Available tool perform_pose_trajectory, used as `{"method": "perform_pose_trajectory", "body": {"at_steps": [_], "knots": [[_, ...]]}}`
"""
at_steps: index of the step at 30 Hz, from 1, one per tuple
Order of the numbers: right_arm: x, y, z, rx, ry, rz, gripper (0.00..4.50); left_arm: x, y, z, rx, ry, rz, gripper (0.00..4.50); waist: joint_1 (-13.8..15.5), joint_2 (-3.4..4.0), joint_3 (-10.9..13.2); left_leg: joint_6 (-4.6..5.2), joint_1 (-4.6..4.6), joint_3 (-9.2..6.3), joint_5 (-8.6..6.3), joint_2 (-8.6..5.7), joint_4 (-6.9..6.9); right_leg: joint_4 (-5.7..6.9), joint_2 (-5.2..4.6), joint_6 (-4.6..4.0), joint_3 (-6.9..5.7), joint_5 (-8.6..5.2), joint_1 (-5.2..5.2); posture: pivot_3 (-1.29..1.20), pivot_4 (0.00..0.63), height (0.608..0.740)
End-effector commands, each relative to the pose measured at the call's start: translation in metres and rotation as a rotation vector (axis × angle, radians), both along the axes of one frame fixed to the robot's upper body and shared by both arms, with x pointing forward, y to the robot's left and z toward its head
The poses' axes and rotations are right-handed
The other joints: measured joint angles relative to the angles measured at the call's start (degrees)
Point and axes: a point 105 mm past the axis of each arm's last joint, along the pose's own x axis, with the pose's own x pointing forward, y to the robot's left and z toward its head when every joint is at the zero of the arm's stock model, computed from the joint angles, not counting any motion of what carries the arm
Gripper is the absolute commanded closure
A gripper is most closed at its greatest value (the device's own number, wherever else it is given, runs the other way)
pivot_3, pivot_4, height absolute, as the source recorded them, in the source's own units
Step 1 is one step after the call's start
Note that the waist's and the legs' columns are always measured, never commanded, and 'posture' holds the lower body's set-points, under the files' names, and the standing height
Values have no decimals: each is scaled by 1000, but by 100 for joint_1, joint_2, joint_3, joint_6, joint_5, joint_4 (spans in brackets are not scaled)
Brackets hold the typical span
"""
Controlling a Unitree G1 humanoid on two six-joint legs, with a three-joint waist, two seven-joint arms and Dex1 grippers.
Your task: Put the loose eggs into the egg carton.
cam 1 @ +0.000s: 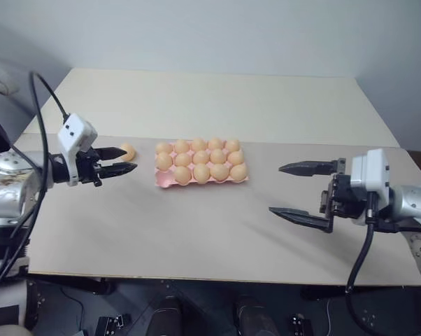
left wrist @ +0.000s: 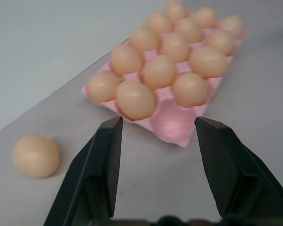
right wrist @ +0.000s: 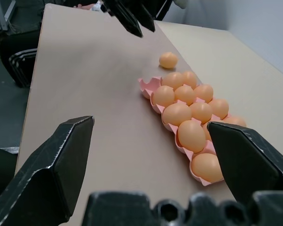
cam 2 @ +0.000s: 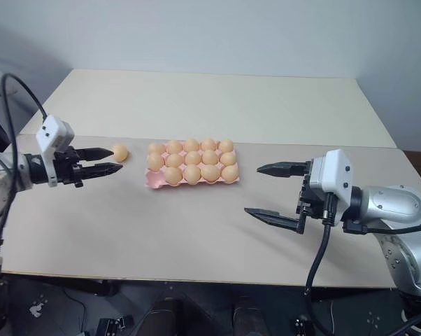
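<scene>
Overhead, we see the pink egg carton [cam 1: 200,168] mid-table, fourteen cups filled, its near-left corner cup bare, presumably awaiting the one loose egg [cam 1: 128,151] lying on the table just beyond our left gripper [cam 1: 124,160]; in the left wrist view those jaws stand narrowly parted, grasping nothing; in the right wrist view our right gripper [right wrist: 155,155] gapes wide, empty, apparently waiting.
</scene>
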Motion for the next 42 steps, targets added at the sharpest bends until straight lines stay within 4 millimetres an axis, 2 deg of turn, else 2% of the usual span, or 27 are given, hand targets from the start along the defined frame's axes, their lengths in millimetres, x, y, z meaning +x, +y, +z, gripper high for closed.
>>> {"method": "perform_pose_trajectory", "body": {"at_steps": [1,4,7,10,13,16,17,20,23,24,27,32,36,42], "knots": [[-4,-5,12,3,-32,9,0,-16,-22,7,3,-19,-125,1902,0,0,0,0,-1,0,0,0,0,-1,0,0,0,0,0,0,150,740],[-4,-4,14,1,-35,12,0,-8,-26,-4,30,-10,-100,1902,-15,0,0,1,0,0,0,0,0,-2,2,0,0,0,-1,0,150,740],[-5,-3,15,3,-38,9,0,15,-25,-16,61,-18,-11,1902,-13,0,0,1,1,0,0,-1,0,-2,2,0,1,0,0,0,150,740],[-6,-3,15,4,-41,5,0,30,-33,-19,37,-32,-1,1902,-12,-1,0,1,-3,-1,0,-1,2,-3,3,0,0,0,-2,0,150,740],[-7,-1,15,8,-43,0,0,36,-42,-17,10,-41,-29,1902,-15,-1,0,1,-7,-1,-1,-1,4,-3,3,-1,0,1,-4,0,150,740],[-9,0,15,11,-44,-2,0,35,-42,-1,-53,-57,-45,1902,-45,-1,0,1,-5,-2,-1,-1,4,-1,3,-1,0,0,-5,0,150,740],[-9,0,14,14,-43,-5,0,37,-34,5,-66,-62,-14,1902,-50,-1,0,1,-4,-2,-1,-1,3,0,3,-1,0,0,-5,0,150,740],[-10,1,14,18,-44,-11,0,45,-10,18,-99,-61,104,1335,-63,-1,0,2,-4,-4,-1,-1,4,3,4,0,0,0,-5,0,150,740],[-10,1,14,23,-43,-12,0,67,21,19,-80,-52,381,412,-56,-1,0,2,-2,-4,-1,-1,4,3,4,0,0,0,-4,0,150,740],[-10,1,14,24,-44,-9,0,77,30,16,-74,-33,490,55,-47,-1,0,2,-2,-6,-1,-1,5,3,4,0,-1,0,-3,0,150,740],[-10,2,14,30,-44,0,0,93,36,12,-99,-5,618,20,-1,-2,0,2,-5,-12,-1,-6,12,1,1,1,-6,0,1,0,150,740],[-8,5,13,39,-50,5,0,113,23,-4,-104,48,655,20,45,-2,0,2,-18,-20,-1,-7,20,1,0,1,-17,0,-2,0,150,740],[-8,6,12,45,-54,3,0,126,22,-19,-60,60,693,20,49,-2,0,2,-29,-24,-1,-7,30,1,1,1,-22,0,-6,0,150,740],[-12,7,12,57,-59,-12,0,133,20,-47,22,97,709,20,51,-2,-1,3,-30,-28,-1,-8,33,3,1,1,-25,0,-4,0,150,740]]}}
